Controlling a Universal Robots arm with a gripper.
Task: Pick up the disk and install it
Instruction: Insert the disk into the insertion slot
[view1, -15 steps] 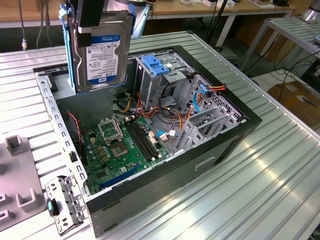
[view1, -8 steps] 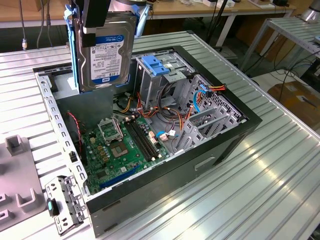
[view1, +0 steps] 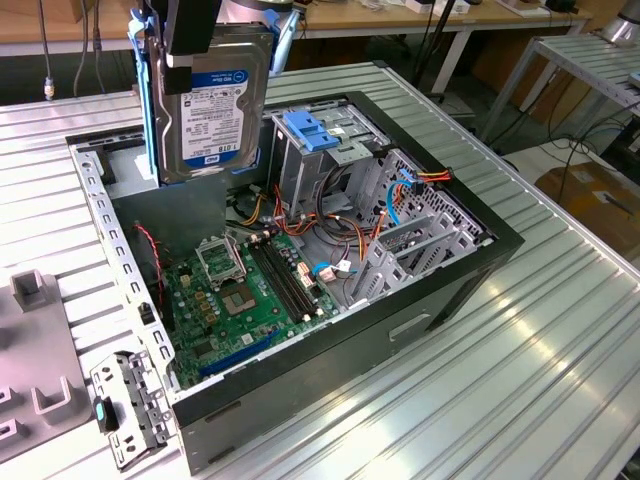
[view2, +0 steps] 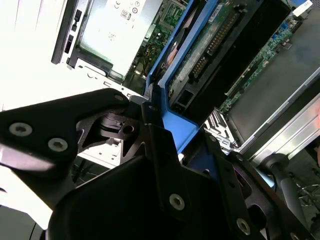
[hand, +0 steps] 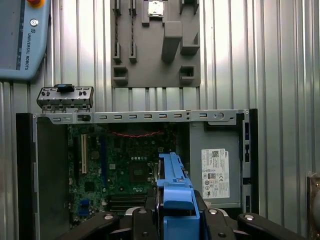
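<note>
Here we see the gripper (view1: 190, 48) carrying the disk (view1: 210, 110) above the open computer case (view1: 440, 290). The jaws are closed onto the disk's upper end, spread only as far as the drive and its blue rails allow. The disk hangs upright, clear of the case interior, with its labelled face turned toward the exterior camera.

In the first wrist view we look straight down past the gripper (hand: 177, 215). The disk (hand: 172, 175) appears edge-on over the case, roughly above the boundary between the motherboard (hand: 120, 170) and the grey box with a white sticker (hand: 215, 170). In the second wrist view the gripper (view2: 165, 135) clamps a blue rail, and the disk (view2: 220, 35) turns its circuit-board underside to the camera.

Inside the case, the metal cage with a blue handle (view1: 315, 135) stands apart from the disk. The case rests on a ribbed metal table (view1: 520, 380).

The exterior view's upper edge cuts off the gripper body. The fingers' exact contact surfaces are covered by the rails and the dark linkages, so we cannot tell which faces they press. The disk's lower end hides part of the case's back wall.
</note>
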